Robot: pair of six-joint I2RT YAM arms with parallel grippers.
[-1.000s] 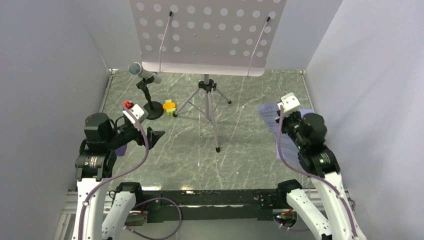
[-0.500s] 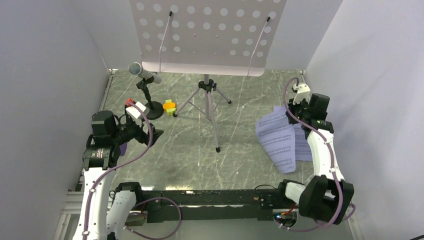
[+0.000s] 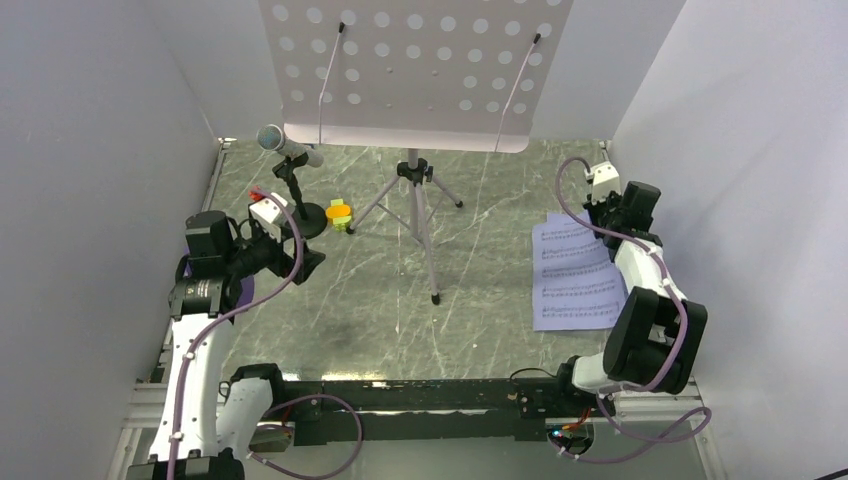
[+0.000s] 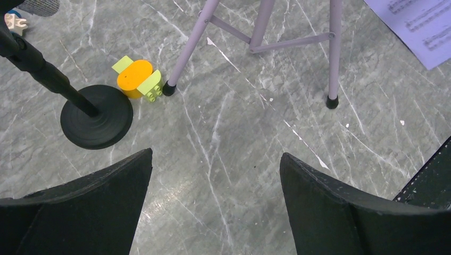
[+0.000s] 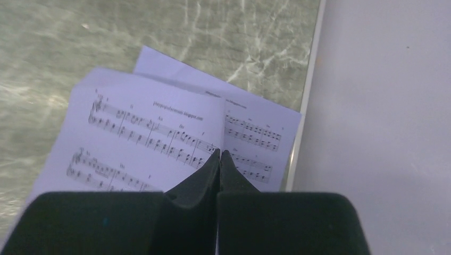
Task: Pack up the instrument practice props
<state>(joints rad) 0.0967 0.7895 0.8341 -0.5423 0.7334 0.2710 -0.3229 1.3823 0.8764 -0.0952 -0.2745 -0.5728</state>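
Sheet-music pages [image 5: 143, 133] sit pinched in the shut right jaws — left jaws gape wide, empty.

We look down from above and behind the arm bases [image 3: 258, 385] over the whole table [image 3: 400, 330]. Our left wrist camera hangs low, facing down past its own black fingers [image 4: 80, 212] at the tripod legs [image 4: 334, 53], round stand base [image 4: 95, 117] and orange block [image 4: 135, 77], all shared with the overhead view. Our right wrist camera sits close over the sheet music [image 5: 133, 138], also seen from above.
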